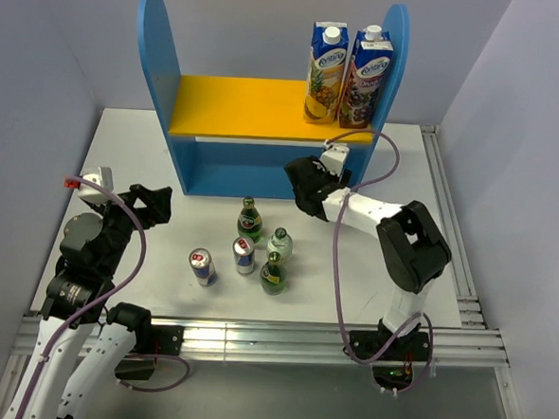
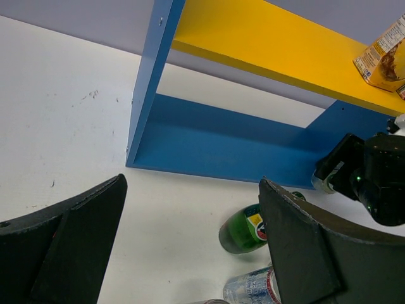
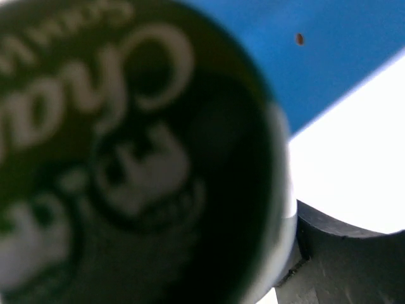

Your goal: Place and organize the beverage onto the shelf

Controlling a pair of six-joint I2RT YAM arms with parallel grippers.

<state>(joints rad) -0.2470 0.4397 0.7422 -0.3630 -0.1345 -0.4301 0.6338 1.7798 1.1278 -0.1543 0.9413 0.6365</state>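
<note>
The shelf is seen at the upper middle of the overhead frame. Two juice cartons are stood at the right end of its yellow board. Five drinks are grouped on the white table at the centre of the frame, in front of the shelf. These are two green bottles, one clear bottle and two cans, all upright.

The right gripper is placed just right of centre, at the front of the shelf's lower opening. It is closed around a sixth bottle. The dark green cap of this bottle fills the right wrist view, blurred, and one finger is seen at the lower right.

The left gripper is held at the middle left, well apart from the drinks. Its fingers are spread wide and nothing is held between them.
</note>
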